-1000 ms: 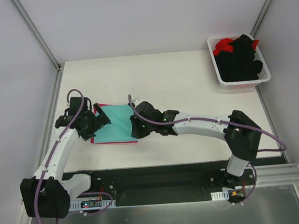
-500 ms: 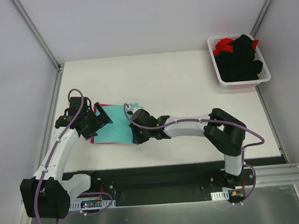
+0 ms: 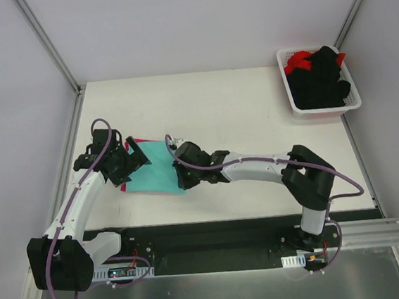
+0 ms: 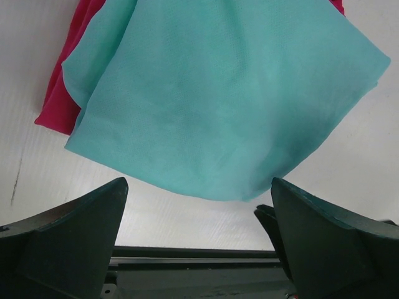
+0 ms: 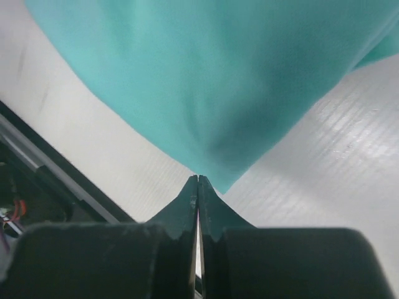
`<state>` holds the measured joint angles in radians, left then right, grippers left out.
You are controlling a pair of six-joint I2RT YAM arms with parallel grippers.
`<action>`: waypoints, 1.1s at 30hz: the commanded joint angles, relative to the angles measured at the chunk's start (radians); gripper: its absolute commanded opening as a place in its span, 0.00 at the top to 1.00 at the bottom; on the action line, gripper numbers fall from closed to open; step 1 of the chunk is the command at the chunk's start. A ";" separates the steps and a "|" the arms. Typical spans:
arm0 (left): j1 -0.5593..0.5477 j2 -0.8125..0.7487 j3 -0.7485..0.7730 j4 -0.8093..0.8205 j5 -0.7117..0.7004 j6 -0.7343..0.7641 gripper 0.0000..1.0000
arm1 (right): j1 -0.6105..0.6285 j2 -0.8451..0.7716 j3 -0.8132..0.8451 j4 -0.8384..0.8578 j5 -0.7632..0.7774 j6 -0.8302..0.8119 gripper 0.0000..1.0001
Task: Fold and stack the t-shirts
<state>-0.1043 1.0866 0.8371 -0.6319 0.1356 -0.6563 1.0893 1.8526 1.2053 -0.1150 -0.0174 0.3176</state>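
Left fingers (image 4: 68,224) spread wide, holding nothing | teal t-shirt (image 4: 224,99) lies just ahead of them on the table (image 4: 37,168), spread over the pink t-shirt (image 4: 59,93), which peeks out ahead to their left | right fingers (image 5: 184,210) pressed together, pinching the teal t-shirt's edge at their tips

The table top (image 3: 251,102) is bare from the teal shirt (image 3: 157,169) across to the basket (image 3: 323,112), so a gripper could pass there; the full basket blocks the far right corner; the right arm (image 3: 258,166) lies across the near middle; the left arm (image 3: 77,200) hugs the left edge.
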 commanded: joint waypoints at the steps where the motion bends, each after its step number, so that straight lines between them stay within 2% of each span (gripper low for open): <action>1: -0.003 0.004 0.031 0.011 0.038 -0.031 0.01 | 0.003 -0.167 0.098 -0.097 0.082 -0.060 0.99; 6: -0.031 -0.002 -0.029 0.133 0.140 -0.086 0.01 | -0.041 -0.190 0.162 -0.167 0.106 -0.110 0.98; 12: -0.158 0.047 -0.093 0.260 0.159 -0.144 0.01 | -0.155 -0.148 0.126 -0.068 0.033 -0.146 0.98; 17: -0.169 0.073 -0.170 0.391 0.200 -0.193 0.01 | -0.236 -0.076 0.171 -0.051 -0.053 -0.175 0.99; 33: -0.169 0.039 -0.277 0.383 0.190 -0.186 0.01 | -0.321 0.022 0.376 -0.110 -0.165 -0.204 0.99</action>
<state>-0.2687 1.1660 0.6010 -0.2436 0.3099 -0.8276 0.7933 1.8454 1.4960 -0.2150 -0.1226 0.1333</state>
